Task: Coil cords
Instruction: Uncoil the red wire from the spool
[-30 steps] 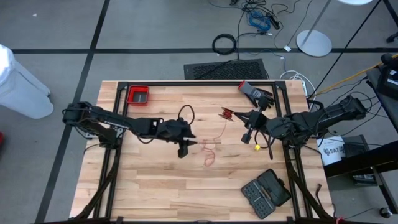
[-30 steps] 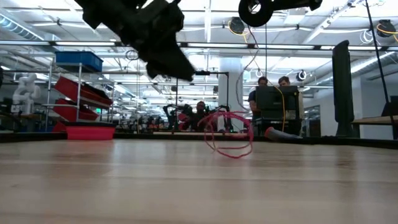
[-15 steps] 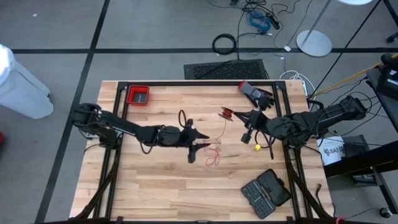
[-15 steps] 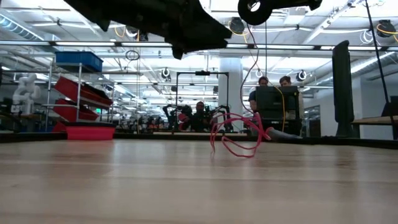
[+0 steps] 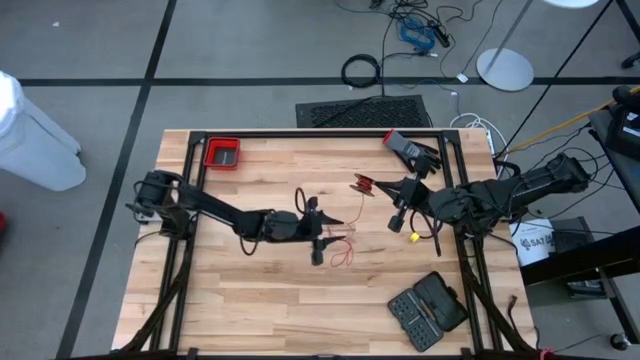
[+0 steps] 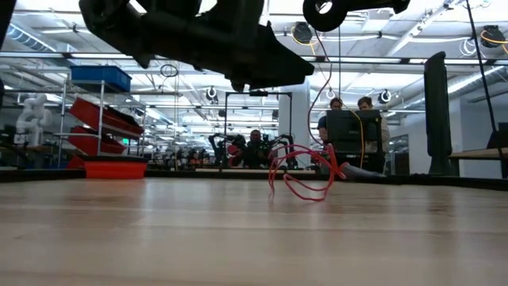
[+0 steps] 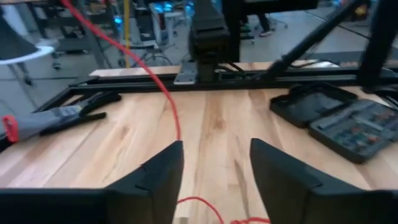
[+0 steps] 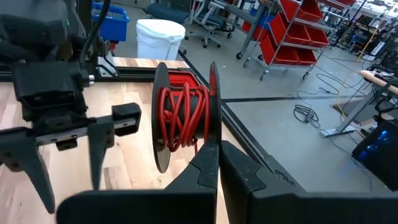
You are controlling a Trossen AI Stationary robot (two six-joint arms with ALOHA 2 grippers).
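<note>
The thin red cord (image 5: 342,248) lies in loose loops (image 6: 302,175) on the wooden table's middle. One strand (image 6: 319,87) rises from them to a small black spool (image 8: 183,115) wound with red cord. My right gripper (image 5: 396,196), right of centre and well above the table, is shut on that spool (image 5: 363,183). My left gripper (image 5: 333,232) reaches in from the left, nearly level and above the table. It stands open over the loops, its fingers (image 7: 158,171) well above the cord on the table (image 7: 202,202). I see no touch. My right gripper pinches the rim of one of the spool's black discs (image 8: 213,127) between its two shut fingers, which come at it nearly level from the table's right. The spool is lifted clear, discs upright, and the cord hangs slack from it to the table.
A red bin (image 5: 222,152) stands at the far left corner. A grey and black thing with a red end (image 5: 410,150) lies at the far right. A black tool case (image 5: 428,308) sits near the right front. Black frame rails (image 5: 180,260) run along the table's sides.
My left gripper has gone toward the table's right and near edges, tipping from pointing downward to nearly level, and has arrived over the loose loops. The loops have changed shape a little. My right gripper and the spool have kept still.
</note>
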